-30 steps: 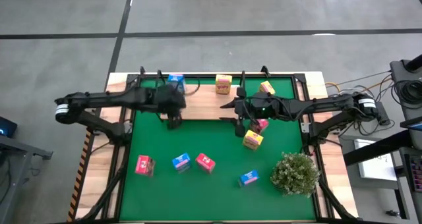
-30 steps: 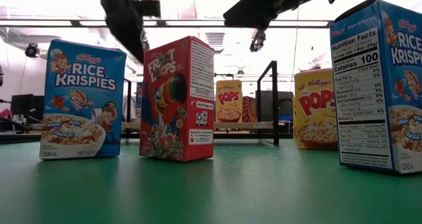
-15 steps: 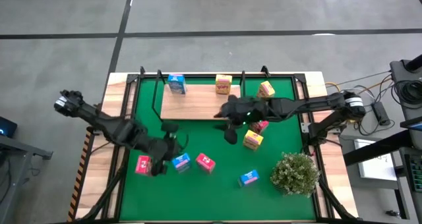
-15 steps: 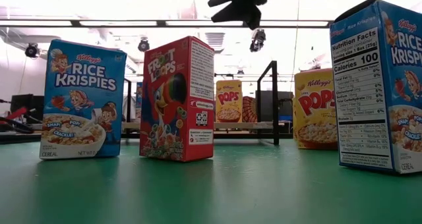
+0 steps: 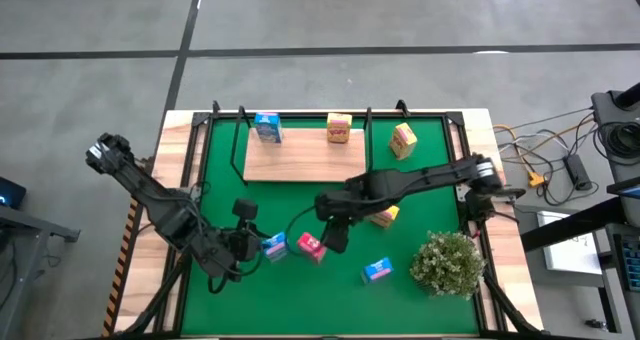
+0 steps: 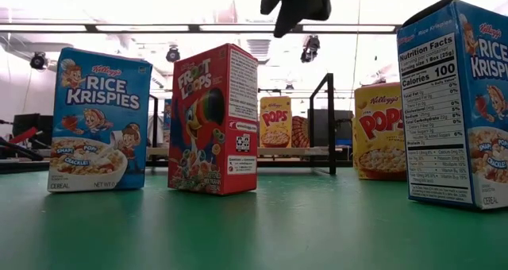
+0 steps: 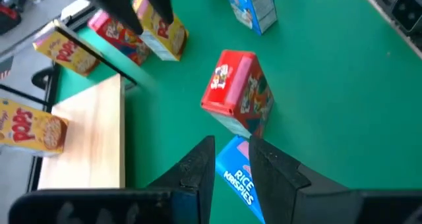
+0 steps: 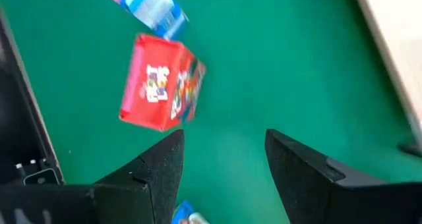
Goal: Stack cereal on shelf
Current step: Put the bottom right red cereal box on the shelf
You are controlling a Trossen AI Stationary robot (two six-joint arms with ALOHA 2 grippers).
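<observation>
Small cereal cartons stand on the green mat [image 5: 300, 290]: a blue one [image 5: 273, 245], a red one [image 5: 310, 245], another blue one [image 5: 377, 270] and a yellow one [image 5: 383, 216]. A blue carton [image 5: 266, 127] and a yellow one [image 5: 339, 128] stand on the light-wood shelf [image 5: 300, 165]. My left gripper [image 5: 255, 242] hovers beside the near blue carton [image 7: 234, 174], fingers a little apart and nothing between them. My right gripper [image 5: 332, 242] hangs open above and beside the red carton [image 8: 161, 92]; the low view shows it high up [image 6: 294, 4].
A bushy green plant [image 5: 447, 262] stands at the mat's near right. Another yellow carton [image 5: 403, 137] stands on the mat right of the shelf's black post [image 5: 368, 130]. A pink-red carton [image 7: 119, 36] stands by the yellow one under my right arm.
My left gripper has swung from the shelf's left end toward the near edge, ending beside the blue carton on the mat. My right gripper has gone from the shelf's right end toward the near left, come down a little and tipped downward over the red carton. No carton has moved.
</observation>
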